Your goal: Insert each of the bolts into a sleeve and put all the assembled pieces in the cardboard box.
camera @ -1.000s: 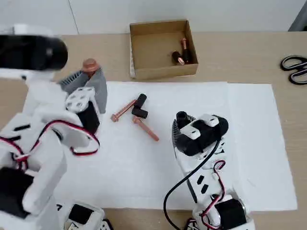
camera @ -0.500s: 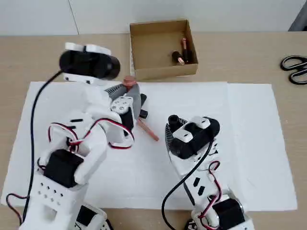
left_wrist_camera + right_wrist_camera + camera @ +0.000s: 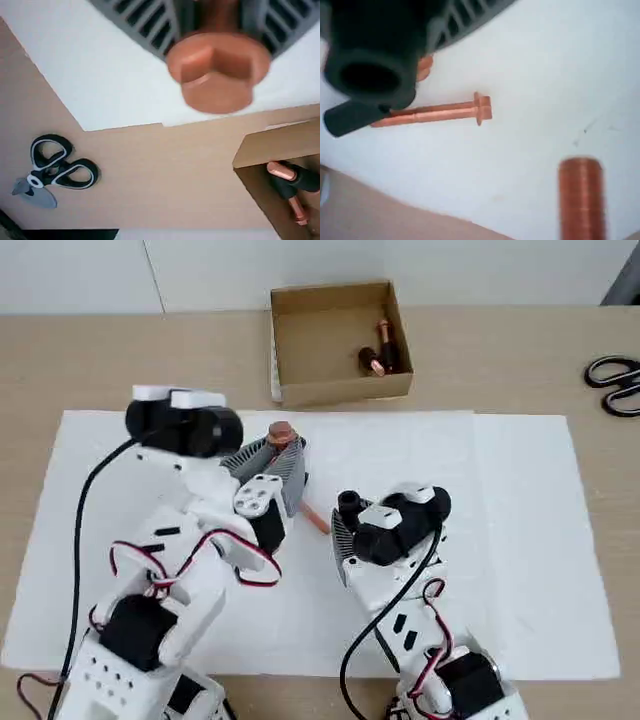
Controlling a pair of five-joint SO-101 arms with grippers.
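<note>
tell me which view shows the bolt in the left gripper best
The left wrist view: the bolt shows its hex head large and close, between the fingers of the left gripper. The high view shows that head small, poking past the fingers. The right wrist view shows a threaded copper end, probably its shank.

Swings left pincer [image 3: 281,447] with bolt [image 3: 280,431] rightward to paper's middle; shifts right pincer [image 3: 346,516] with sleeve [image 3: 349,503] leftward, nearer.
</note>
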